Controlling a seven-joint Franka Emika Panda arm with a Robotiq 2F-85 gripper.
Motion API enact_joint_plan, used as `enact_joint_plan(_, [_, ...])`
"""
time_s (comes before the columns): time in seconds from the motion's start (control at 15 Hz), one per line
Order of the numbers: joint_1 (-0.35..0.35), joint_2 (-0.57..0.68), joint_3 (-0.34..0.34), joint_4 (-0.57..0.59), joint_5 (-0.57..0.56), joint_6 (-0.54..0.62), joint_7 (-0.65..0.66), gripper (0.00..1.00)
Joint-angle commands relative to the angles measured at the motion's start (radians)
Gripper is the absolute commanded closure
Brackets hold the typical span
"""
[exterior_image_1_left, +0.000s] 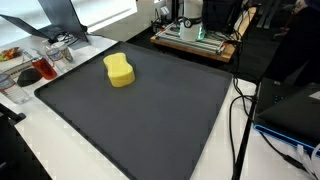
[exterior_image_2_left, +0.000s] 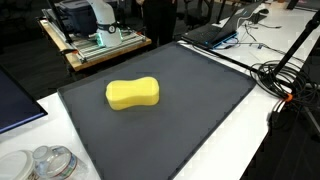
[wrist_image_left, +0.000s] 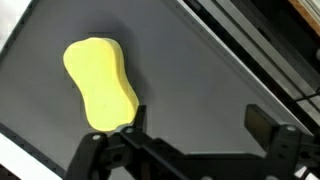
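A lab: a benchtop machine (exterior_image_2_left: 92, 25), a laptop (exterior_image_2_left: 215, 32) and loose cables (exterior_image_2_left: 285, 75).

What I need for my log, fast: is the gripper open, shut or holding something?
Gripper: open, holding nothing; the fingers are well above the height of the yellow peanut-shaped foam sponge.
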Motion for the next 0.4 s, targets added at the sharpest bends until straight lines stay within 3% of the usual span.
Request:
enact_joint_plan(0.0, [0.002,-0.041,-0.021,-0.009,-0.001,-0.003,0.015,0.0])
enact_joint_plan(0.33, [-0.007,-0.127,-0.044,-0.045,0.001,-0.003,0.032,0.0])
